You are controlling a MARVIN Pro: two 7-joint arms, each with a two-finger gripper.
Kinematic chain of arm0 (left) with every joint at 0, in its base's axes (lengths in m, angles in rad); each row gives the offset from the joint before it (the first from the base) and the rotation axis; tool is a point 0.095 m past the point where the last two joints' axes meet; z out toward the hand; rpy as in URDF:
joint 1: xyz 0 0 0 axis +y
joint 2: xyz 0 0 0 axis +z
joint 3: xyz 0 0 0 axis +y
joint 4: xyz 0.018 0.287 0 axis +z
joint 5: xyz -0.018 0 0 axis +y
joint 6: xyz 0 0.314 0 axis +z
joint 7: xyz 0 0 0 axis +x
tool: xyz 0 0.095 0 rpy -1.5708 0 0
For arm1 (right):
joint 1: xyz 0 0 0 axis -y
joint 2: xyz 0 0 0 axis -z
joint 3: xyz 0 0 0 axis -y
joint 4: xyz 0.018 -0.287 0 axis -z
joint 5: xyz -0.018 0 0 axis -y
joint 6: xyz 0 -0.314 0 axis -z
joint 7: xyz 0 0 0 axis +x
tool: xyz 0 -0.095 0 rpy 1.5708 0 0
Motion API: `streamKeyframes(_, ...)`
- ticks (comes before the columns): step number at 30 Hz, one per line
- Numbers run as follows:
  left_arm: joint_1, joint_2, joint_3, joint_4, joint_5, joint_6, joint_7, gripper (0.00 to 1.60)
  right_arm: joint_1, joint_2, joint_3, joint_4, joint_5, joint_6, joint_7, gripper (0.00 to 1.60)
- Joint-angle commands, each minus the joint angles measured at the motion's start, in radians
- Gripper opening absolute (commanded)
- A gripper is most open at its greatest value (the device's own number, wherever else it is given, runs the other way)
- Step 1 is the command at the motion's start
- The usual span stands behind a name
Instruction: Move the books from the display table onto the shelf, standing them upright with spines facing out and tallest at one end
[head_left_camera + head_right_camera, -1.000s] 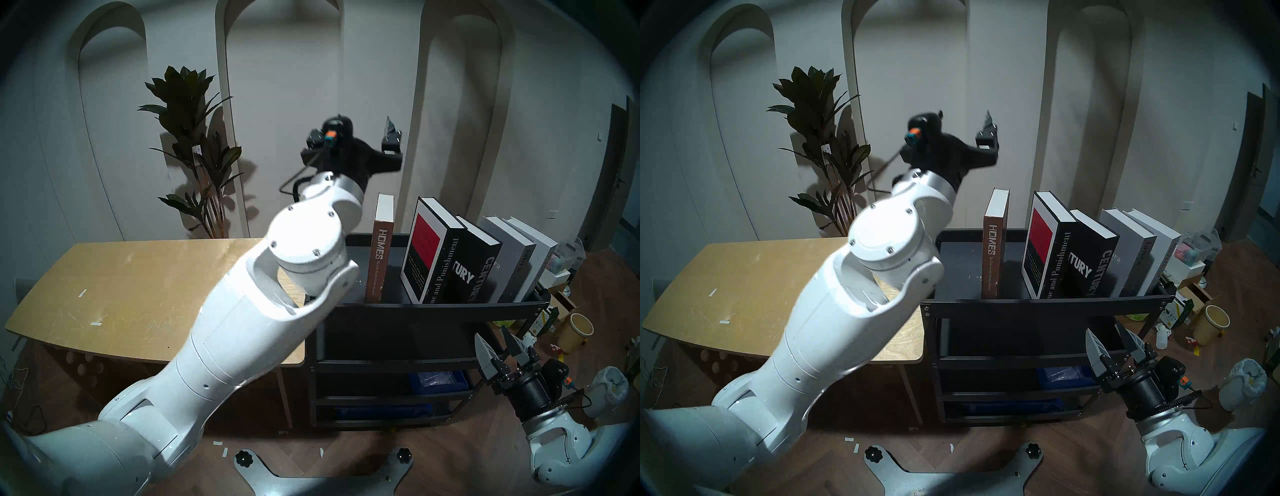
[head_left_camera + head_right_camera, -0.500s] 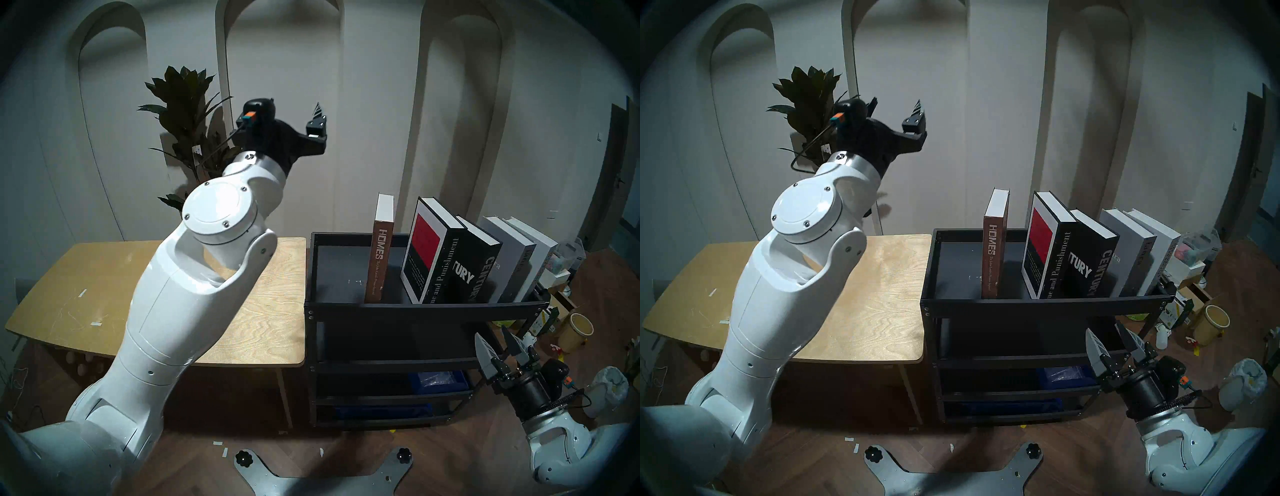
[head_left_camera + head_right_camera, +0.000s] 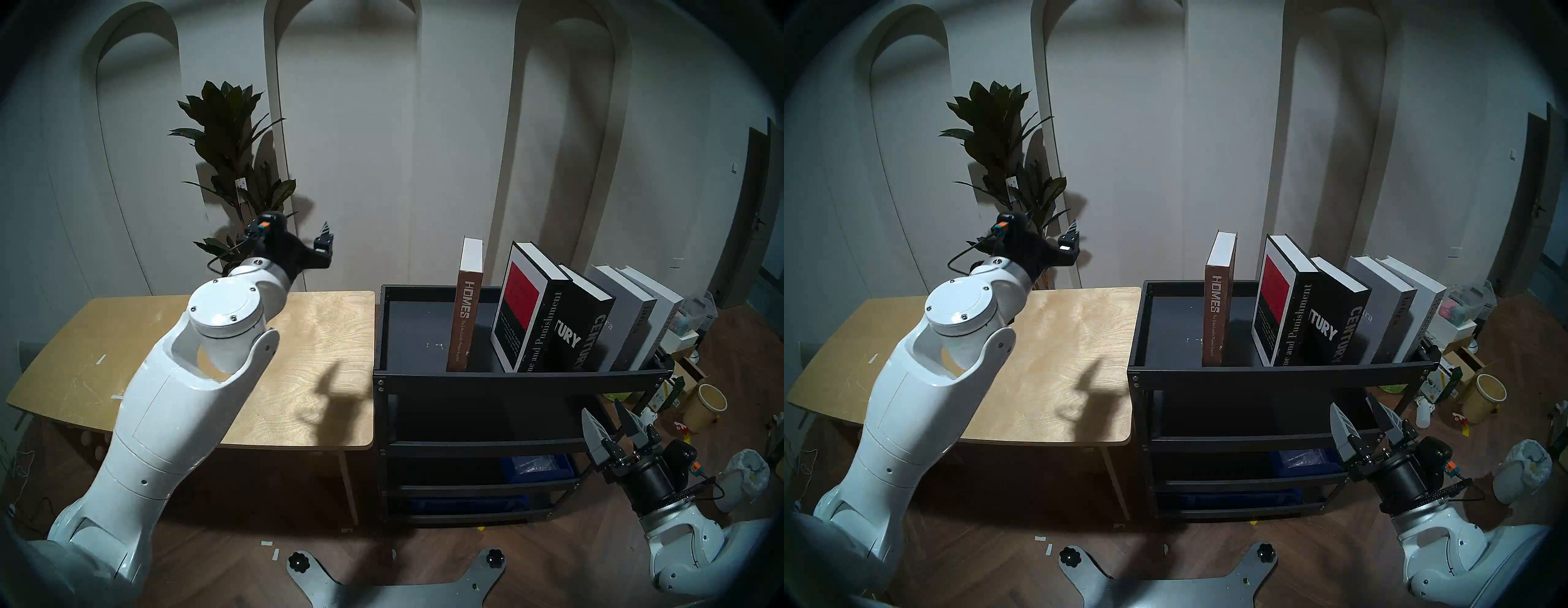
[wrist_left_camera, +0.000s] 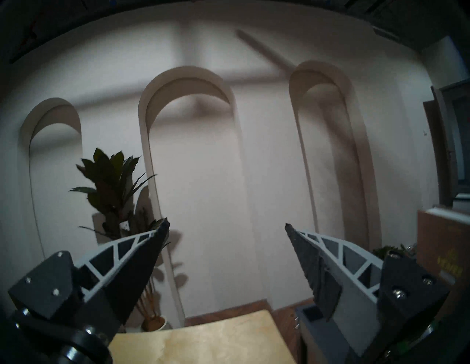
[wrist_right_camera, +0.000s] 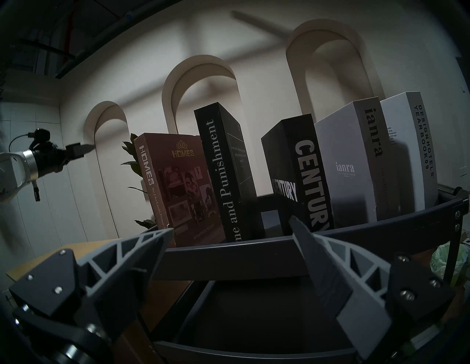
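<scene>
So nearest to the robot, the right gripper (image 3: 607, 424) hangs low in front of the shelf (image 3: 522, 375), jaws spread wide with nothing between them. My guess is it's parked there to stay clear of the books.

Next out, the bench (image 3: 127, 361) has no books on it that I can see, just scuffs, bits of tape and the arm's shadow.

All five books are on the shelf's top tray, spines facing the robot. The tall brown HOMES (image 3: 464, 314) stands straight and on its own at the left end, a gap apart from the others. Crime and Punishment (image 3: 541, 322), CENTURY (image 3: 587, 335), the pale grey ianra (image 3: 632, 318) and the white Design Hotels Yearbook (image 5: 417, 152) stand upright too, set a little apart from each other. Probably wants a nudge to close that gap.

Furthest out, the left gripper (image 4: 226, 226) is up over the bench's back edge, pointing at the wall and the plant (image 3: 231, 140), wide open and empty.
</scene>
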Motion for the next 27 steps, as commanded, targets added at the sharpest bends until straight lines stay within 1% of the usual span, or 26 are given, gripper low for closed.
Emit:
streamKeyframes(1,0.119,0.116,-0.118,0.024,-0.003,-0.023,-0.015,1.6,0.002,0.001,0.002,-0.004,-0.001,-0.001,0.001,1.6)
streamKeyframes(3,0.156,0.144,-0.154,0.038,-0.007,-0.033,-0.022,1.6,0.003,0.001,0.001,-0.004,0.0,-0.001,0.002,1.6)
streamKeyframes(5,0.177,0.159,-0.182,0.047,-0.011,-0.041,-0.024,1.6,0.004,0.001,0.001,-0.004,0.0,-0.001,0.002,1.6)
streamKeyframes(7,0.228,0.175,-0.214,0.042,-0.016,-0.054,-0.028,1.6,0.004,0.0,0.0,-0.004,0.0,-0.001,0.003,1.6)
streamKeyframes(8,0.208,0.176,-0.217,0.051,-0.02,-0.057,-0.029,1.6,0.005,0.0,0.0,-0.004,0.0,-0.001,0.003,1.6)
streamKeyframes(9,0.259,0.185,-0.241,0.04,-0.022,-0.067,-0.036,1.6,0.005,0.0,0.0,-0.004,0.0,-0.001,0.003,1.6)
streamKeyframes(10,0.235,0.182,-0.244,0.047,-0.028,-0.069,-0.036,1.6,0.005,0.0,-0.001,-0.003,0.0,-0.001,0.004,1.6)
streamKeyframes(12,0.285,0.19,-0.271,0.033,-0.036,-0.081,-0.044,1.6,0.006,0.0,-0.001,-0.003,0.001,-0.001,0.004,1.6)
streamKeyframes(13,0.283,0.189,-0.276,0.033,-0.041,-0.084,-0.045,1.6,0.006,0.0,-0.001,-0.003,0.001,0.0,0.005,1.6)
streamKeyframes(15,0.323,0.19,-0.302,0.022,-0.052,-0.096,-0.052,1.6,0.007,-0.001,-0.002,-0.003,0.001,0.0,0.005,1.6)
streamKeyframes(17,0.341,0.188,-0.318,0.011,-0.06,-0.104,-0.056,1.6,0.007,-0.001,-0.002,-0.003,0.001,0.0,0.006,1.6)
streamKeyframes(18,0.366,0.187,-0.331,0.001,-0.068,-0.112,-0.061,1.6,0.008,-0.001,-0.002,-0.002,0.001,0.0,0.006,1.6)
streamKeyframes(19,0.364,0.185,-0.332,0.0,-0.069,-0.112,-0.064,1.6,0.008,-0.001,-0.002,-0.002,0.002,0.0,0.007,1.6)
streamKeyframes(21,0.412,0.182,-0.354,-0.014,-0.081,-0.123,-0.069,1.6,0.009,-0.002,-0.003,-0.002,0.002,0.0,0.007,1.6)
streamKeyframes(22,0.407,0.179,-0.358,-0.013,-0.085,-0.126,-0.072,1.6,0.009,-0.002,-0.003,-0.002,0.002,0.0,0.008,1.6)
streamKeyframes(23,0.436,0.179,-0.369,-0.021,-0.089,-0.132,-0.075,1.6,0.009,-0.002,-0.003,-0.002,0.002,0.0,0.008,1.6)
streamKeyframes(24,0.438,0.174,-0.376,-0.021,-0.095,-0.136,-0.076,1.6,0.01,-0.002,-0.003,-0.002,0.002,0.0,0.008,1.6)
streamKeyframes(26,0.466,0.171,-0.394,-0.029,-0.103,-0.145,-0.081,1.6,0.01,-0.002,-0.004,-0.001,0.003,0.0,0.009,1.6)
streamKeyframes(27,0.5,0.171,-0.408,-0.038,-0.108,-0.152,-0.085,1.6,0.011,-0.002,-0.004,-0.001,0.003,0.0,0.009,1.6)
